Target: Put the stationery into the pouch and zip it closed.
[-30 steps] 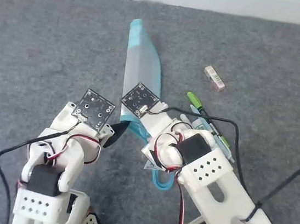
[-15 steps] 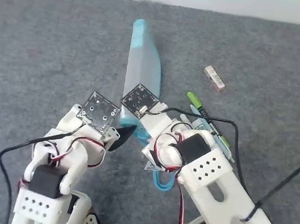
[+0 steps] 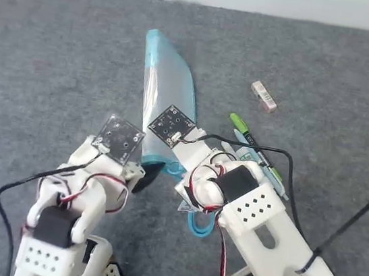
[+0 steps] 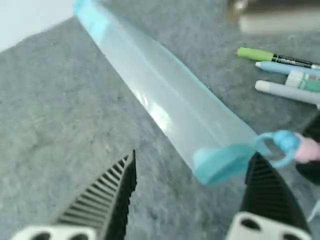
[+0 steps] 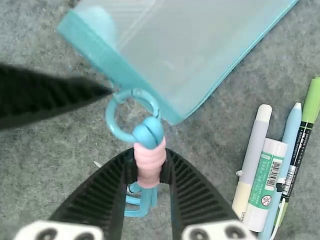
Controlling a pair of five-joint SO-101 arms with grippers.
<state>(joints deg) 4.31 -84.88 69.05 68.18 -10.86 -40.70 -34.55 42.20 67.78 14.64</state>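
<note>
Seen from above, the pouch (image 3: 170, 88) lies on the grey worktop (image 3: 58, 60) with its near end between the two arms. The eraser (image 3: 263, 96) sits well apart from it, and the pens (image 3: 259, 151) lie just beside the right arm (image 3: 250, 208). Nothing appears to be inside the pouch yet. One risk is that a tug drags the light pouch into the pens; another is that the arms, so close together at that end, knock each other. In the left wrist view the left fingers (image 4: 112, 200) stand wide apart and hold nothing. The pouch's blue end lies between them, and the pull ring (image 4: 286, 141) is just beside one finger. If they close too near the edge they would likely pinch only the trim or catch the ring, and the pouch would then slide along when the zip is pulled. In the right wrist view the right fingers (image 5: 190, 195) are clamped on the pink charm (image 5: 150, 160) hanging from the ring, and a dark finger of the other arm touches or nearly touches that ring. The charm looks soft, so a hard pull could slip it from the grip or tilt the slider until it jams. I cannot tell whether the zip is open, and a mouth lying flat would make the pens hard to push in.
</note>
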